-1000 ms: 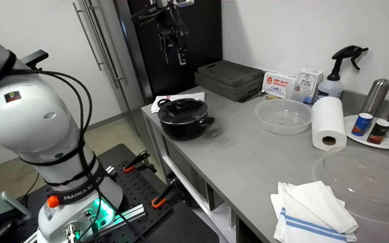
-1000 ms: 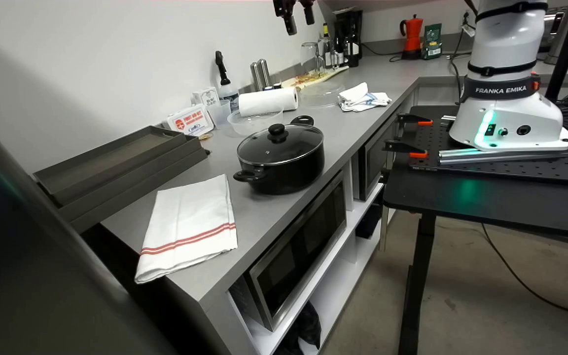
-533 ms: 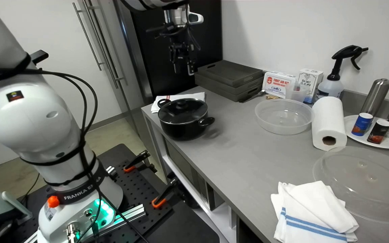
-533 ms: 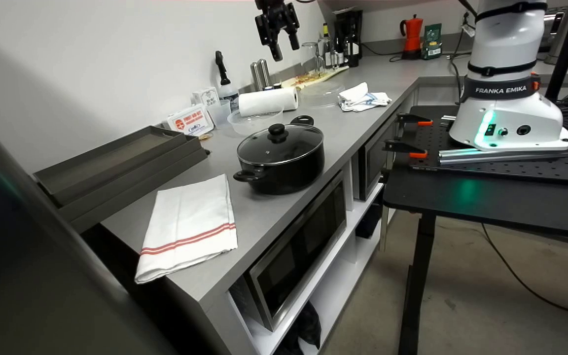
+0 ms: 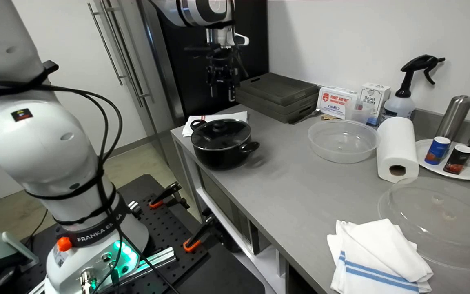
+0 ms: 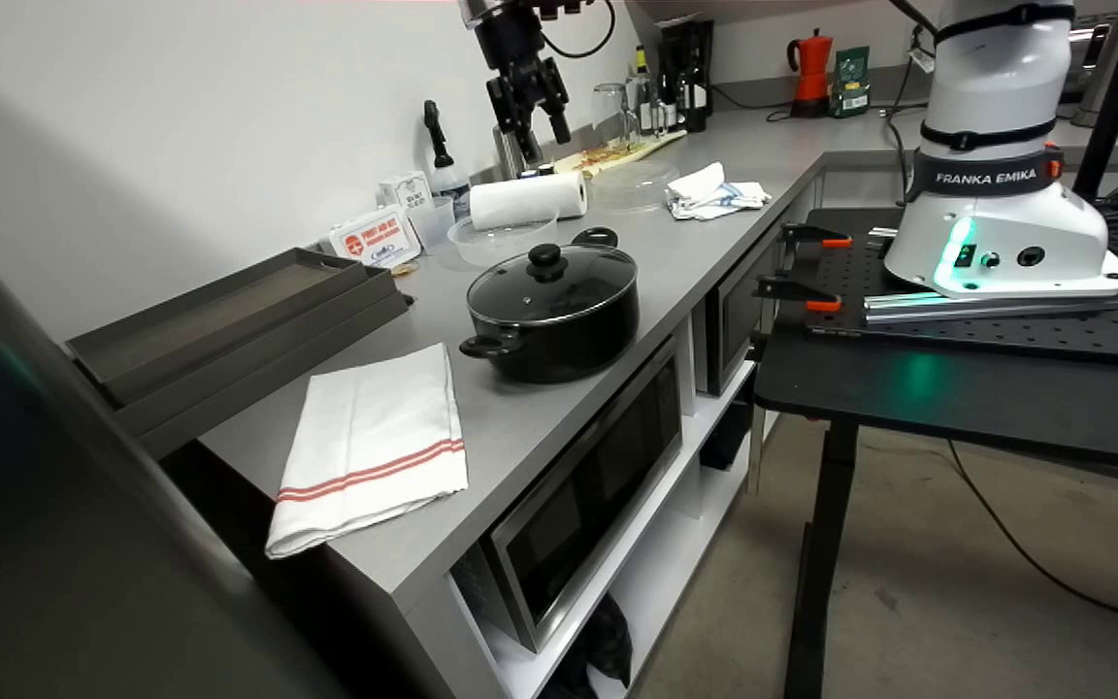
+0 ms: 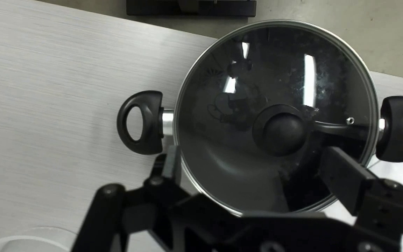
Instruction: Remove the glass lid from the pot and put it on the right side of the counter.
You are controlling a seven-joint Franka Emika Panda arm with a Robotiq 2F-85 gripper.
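fwiw gripper (image 7: 252, 149) wide apart abv lid (image 7: 275, 80) on pot (image 6: 578, 335); well off pot: FIRST AID KIT box (image 5: 335, 103), SEA SALT box (image 5: 376, 98), FRANKA EMIKA base (image 6: 996, 248)

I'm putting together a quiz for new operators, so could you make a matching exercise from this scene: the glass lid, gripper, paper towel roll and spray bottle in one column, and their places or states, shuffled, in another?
Things:
1. glass lid
2. gripper
3. paper towel roll
4. spray bottle

Places or states:
A. lying on its side on the counter
B. open, in the air
C. upright, with a black top
D. on the pot

Right pairs: 1-D, 2-B, 3-A, 4-C
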